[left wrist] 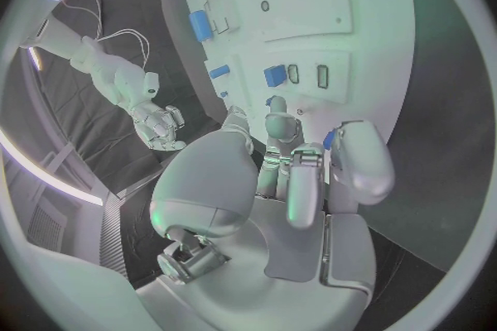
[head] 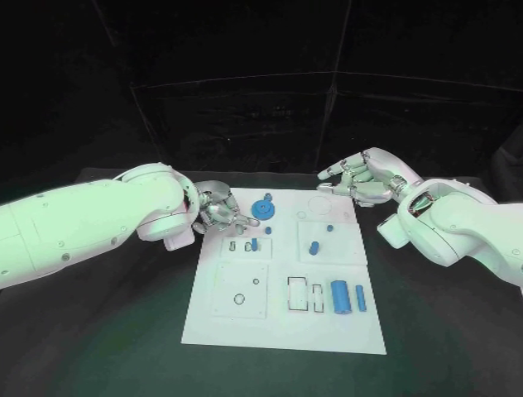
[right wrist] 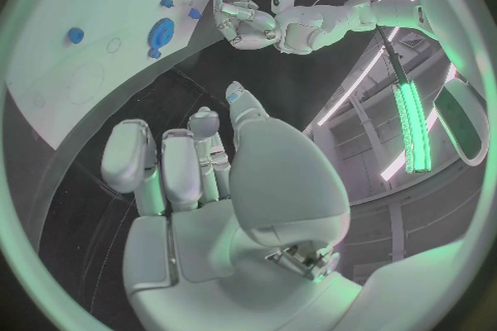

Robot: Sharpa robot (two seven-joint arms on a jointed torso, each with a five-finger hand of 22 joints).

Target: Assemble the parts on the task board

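Note:
The white task board (head: 288, 318) lies in the middle of the table. A blue gear (head: 266, 208) sits near its far left corner, with a small blue part (head: 270, 196) just beyond it. My left hand (head: 223, 211) hovers at that corner, its fingers curled, the tips close beside the gear. A bit of blue (left wrist: 330, 139) shows between its fingers; I cannot tell if it is held. My right hand (head: 363, 178) hangs above the board's far right corner, fingers apart and empty (right wrist: 197, 174). Two blue cylinders (head: 340, 297) lie at the near right.
More small blue parts lie mid-board (head: 313, 246), one standing in the left plate (head: 253, 244). A square plate with a round hole (head: 240, 291) and rectangular slots (head: 299, 293) lie toward the near end. Black table (head: 118, 347) surrounds the board.

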